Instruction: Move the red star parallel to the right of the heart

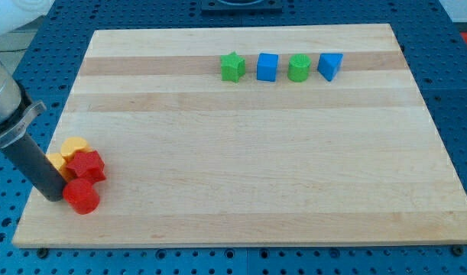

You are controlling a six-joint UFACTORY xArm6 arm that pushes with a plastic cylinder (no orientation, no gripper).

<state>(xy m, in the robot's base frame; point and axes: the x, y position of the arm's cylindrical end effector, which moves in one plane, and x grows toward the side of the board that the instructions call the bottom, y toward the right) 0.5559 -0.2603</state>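
My tip [56, 195], a plain rod so no tool jaws to report, sits at the bench [241, 176] 8 o'clock corner touching the red cylinder [82, 196], red star [87, 165] just above, yellow heart [74, 147] at its 11 o'clock.

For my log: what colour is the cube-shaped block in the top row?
Blue cube block, camera view.
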